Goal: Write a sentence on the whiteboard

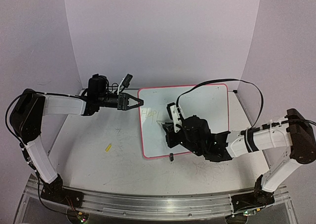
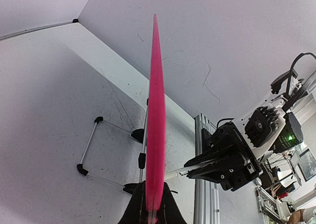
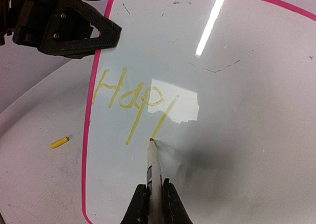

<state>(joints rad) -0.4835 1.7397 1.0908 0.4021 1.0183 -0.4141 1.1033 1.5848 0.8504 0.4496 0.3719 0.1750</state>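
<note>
The whiteboard, white with a thin pink rim, lies tilted at the middle of the table. Yellow-green handwriting near its left edge reads "Hap" plus one slanted stroke; it shows faintly in the top view. My right gripper is shut on a white marker, whose tip touches the board at the bottom of that last stroke. My left gripper is shut on the board's left rim, seen edge-on in the left wrist view. It also shows in the right wrist view.
A small yellow marker cap lies on the table left of the board, also in the right wrist view. A black clip foot sits at the board's near edge. A wire stand props the board underneath. Walls enclose the table.
</note>
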